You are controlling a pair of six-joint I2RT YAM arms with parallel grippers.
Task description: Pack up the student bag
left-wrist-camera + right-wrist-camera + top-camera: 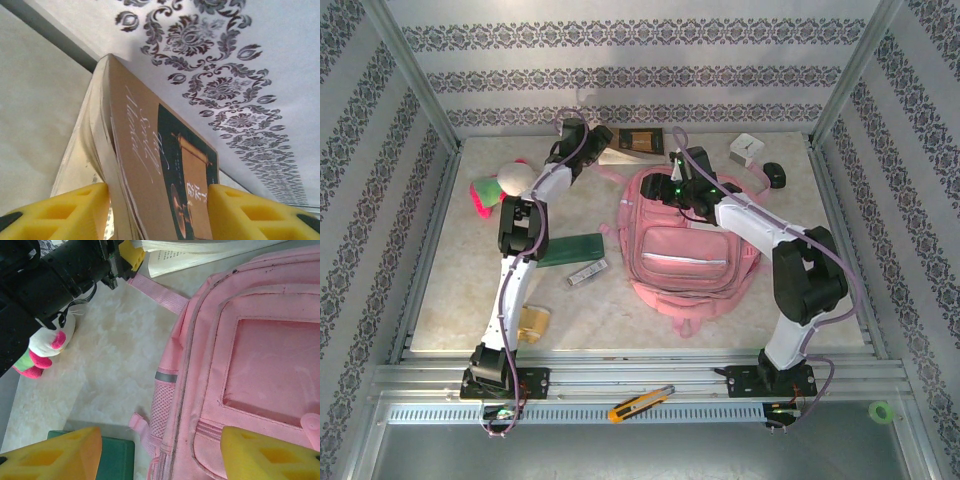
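The left gripper (157,197), at the far side of the pale marbled table (620,315), has its two moulded yellow fingers (75,210) on either side of one tan paperback book (150,150). They sit close against its pages and cover, though I cannot tell whether they press it. The right gripper (160,440) hangs spread wide and empty over the left edge of the one soft pink fabric backpack (260,365), which lies flat just right of the table's middle, stitched pockets up.

Matt cloth student bag (685,255), glossy paper book (165,175) cover.
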